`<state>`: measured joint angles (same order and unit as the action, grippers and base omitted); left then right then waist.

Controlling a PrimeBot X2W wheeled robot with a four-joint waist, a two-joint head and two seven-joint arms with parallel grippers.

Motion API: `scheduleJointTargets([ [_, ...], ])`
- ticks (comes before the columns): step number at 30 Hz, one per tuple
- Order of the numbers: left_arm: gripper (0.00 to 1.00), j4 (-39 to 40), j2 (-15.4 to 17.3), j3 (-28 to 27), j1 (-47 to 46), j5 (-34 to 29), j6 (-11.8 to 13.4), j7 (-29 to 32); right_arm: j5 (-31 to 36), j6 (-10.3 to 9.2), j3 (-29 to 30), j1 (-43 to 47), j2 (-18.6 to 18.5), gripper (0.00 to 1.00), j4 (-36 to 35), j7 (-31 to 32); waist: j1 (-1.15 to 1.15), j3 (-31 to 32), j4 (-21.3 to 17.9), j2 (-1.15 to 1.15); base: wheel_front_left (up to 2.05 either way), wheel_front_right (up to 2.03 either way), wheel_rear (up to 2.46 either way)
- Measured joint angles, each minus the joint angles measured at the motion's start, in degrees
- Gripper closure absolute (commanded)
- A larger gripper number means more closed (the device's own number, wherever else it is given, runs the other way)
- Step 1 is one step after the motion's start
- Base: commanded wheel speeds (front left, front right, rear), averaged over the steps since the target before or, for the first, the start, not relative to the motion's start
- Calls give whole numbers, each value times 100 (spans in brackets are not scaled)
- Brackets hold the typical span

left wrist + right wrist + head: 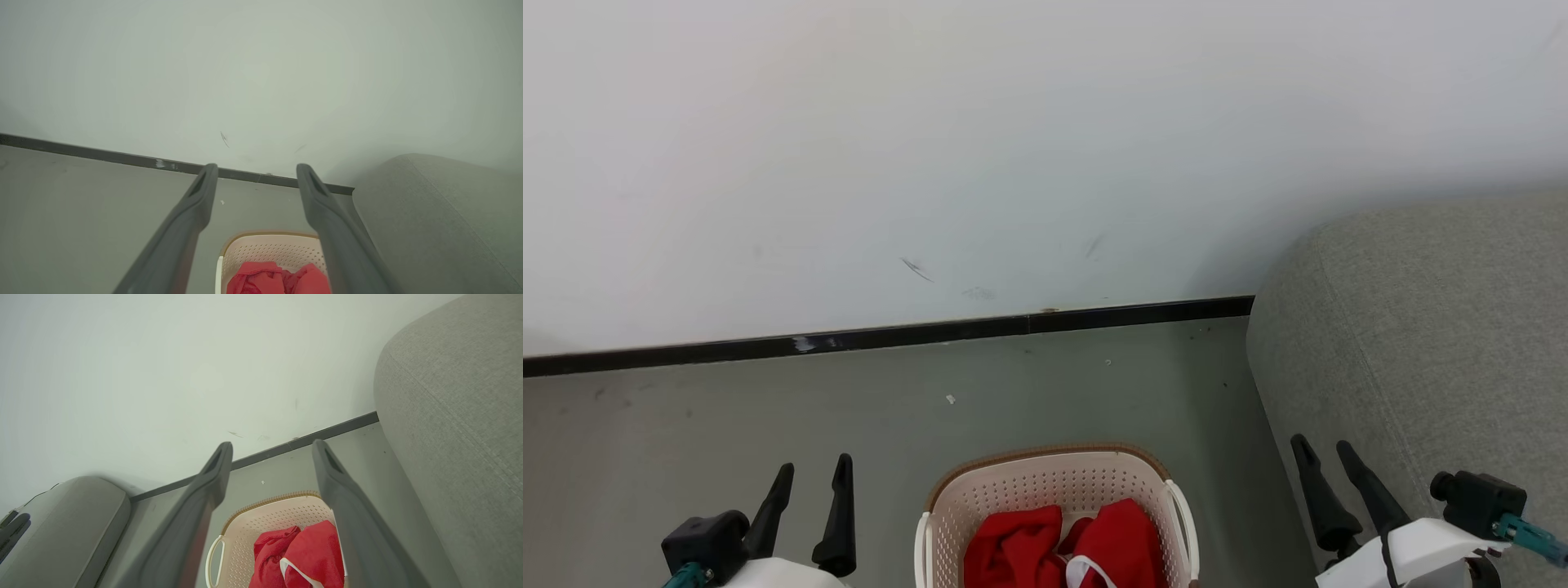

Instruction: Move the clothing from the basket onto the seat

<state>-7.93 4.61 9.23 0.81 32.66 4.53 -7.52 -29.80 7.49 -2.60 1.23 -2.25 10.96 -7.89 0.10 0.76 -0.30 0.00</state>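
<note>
Bright red clothing [1062, 545] with white trim lies bunched in the cream perforated basket [980, 498] on the floor at the bottom centre of the head view. The grey woven seat [1421, 327] rises at the right, beside the basket. My left gripper [812, 472] stands open at the lower left, well left of the basket, holding nothing. My right gripper [1325, 446] is open at the lower right, in front of the seat's side. The left wrist view looks between open fingers at the basket [261, 251] and clothing [273, 279]. The right wrist view shows basket [261, 518], clothing [302, 555] and seat [457, 416].
A white wall [1013, 163] with a black skirting strip [890, 333] runs across behind the basket. Grey floor [686, 425] stretches left of the basket. A second grey upholstered piece [69, 522] shows at the left of the right wrist view.
</note>
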Motion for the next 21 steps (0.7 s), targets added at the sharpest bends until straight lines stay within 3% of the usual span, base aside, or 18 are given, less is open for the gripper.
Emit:
scheduleJointTargets([
  [21,0,272,32,312,0,-1735,492,-436,1694,0,-250,113,0,0,-307,-381,-6,-45,0,0,0,0,0],
])
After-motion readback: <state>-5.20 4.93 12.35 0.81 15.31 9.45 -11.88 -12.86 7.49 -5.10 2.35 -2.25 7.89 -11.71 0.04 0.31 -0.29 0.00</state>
